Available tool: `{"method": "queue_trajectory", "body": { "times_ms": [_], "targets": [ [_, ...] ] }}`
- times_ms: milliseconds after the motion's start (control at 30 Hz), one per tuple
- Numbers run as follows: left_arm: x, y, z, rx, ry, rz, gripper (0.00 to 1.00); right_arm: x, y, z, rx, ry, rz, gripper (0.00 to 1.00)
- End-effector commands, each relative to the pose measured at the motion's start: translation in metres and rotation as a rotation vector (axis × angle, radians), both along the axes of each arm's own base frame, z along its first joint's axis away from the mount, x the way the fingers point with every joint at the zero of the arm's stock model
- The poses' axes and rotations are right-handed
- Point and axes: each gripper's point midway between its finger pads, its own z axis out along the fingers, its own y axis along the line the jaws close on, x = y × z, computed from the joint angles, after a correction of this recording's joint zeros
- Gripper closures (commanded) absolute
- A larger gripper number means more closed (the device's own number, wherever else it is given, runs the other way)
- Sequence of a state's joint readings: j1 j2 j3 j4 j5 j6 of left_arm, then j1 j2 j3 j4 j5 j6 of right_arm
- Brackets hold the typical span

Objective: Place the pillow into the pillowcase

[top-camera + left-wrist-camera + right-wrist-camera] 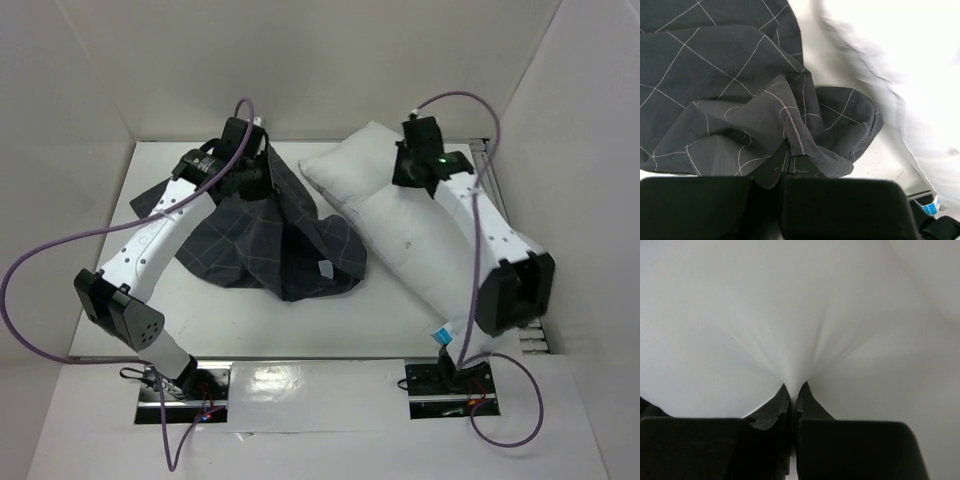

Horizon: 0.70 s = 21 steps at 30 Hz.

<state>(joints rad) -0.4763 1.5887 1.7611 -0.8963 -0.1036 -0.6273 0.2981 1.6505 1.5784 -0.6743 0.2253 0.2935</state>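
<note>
The dark grey checked pillowcase [270, 235] hangs in a tent shape from my left gripper [252, 170], which is shut on its hemmed edge [792, 132] and holds it lifted above the table. The white pillow [400, 230] lies diagonally at the right, its blue-and-white tag [442, 334] at the near end. My right gripper [412, 168] is shut on a pinch of the pillow's fabric [793, 375] near its far end. The pillow also shows blurred in the left wrist view [900, 75], beside the pillowcase.
White walls enclose the table [300, 320] at the back and both sides. Purple cables [40, 260] loop from both arms. The arm bases [180, 385] sit on the near edge.
</note>
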Motion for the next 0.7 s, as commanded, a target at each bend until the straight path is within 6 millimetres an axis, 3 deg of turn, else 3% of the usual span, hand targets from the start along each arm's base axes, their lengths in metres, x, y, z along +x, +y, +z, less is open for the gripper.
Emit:
{"method": "queue_trajectory", "body": {
  "times_ms": [0, 167, 200, 233, 367, 433, 567, 667],
  "targets": [
    [0.016, -0.002, 0.01, 0.018, -0.043, -0.003, 1.0, -0.027, 0.0, 0.117, 0.146, -0.316, 0.079, 1.0],
    [0.033, -0.005, 0.002, 0.031, -0.03, 0.013, 1.0, -0.084, 0.011, 0.16, 0.236, -0.419, 0.23, 1.0],
    [0.038, -0.003, 0.0, 0.034, -0.026, 0.022, 1.0, -0.095, 0.019, 0.15, 0.254, -0.398, 0.292, 1.0],
    [0.045, -0.006, -0.012, 0.052, -0.005, 0.014, 1.0, -0.104, 0.022, 0.15, 0.263, -0.4, 0.328, 1.0],
    [0.081, 0.006, -0.02, 0.026, 0.011, 0.054, 1.0, -0.153, 0.03, 0.156, 0.298, -0.452, 0.459, 1.0],
    [0.094, 0.01, -0.023, 0.003, 0.021, 0.061, 1.0, -0.17, 0.039, 0.144, 0.315, -0.416, 0.546, 1.0],
    [0.122, 0.022, -0.023, -0.035, 0.012, 0.065, 1.0, -0.193, 0.052, 0.129, 0.342, -0.358, 0.674, 1.0],
    [0.138, 0.047, -0.014, -0.082, 0.004, 0.105, 1.0, -0.203, 0.063, 0.116, 0.362, -0.315, 0.776, 1.0]
  ]
}}
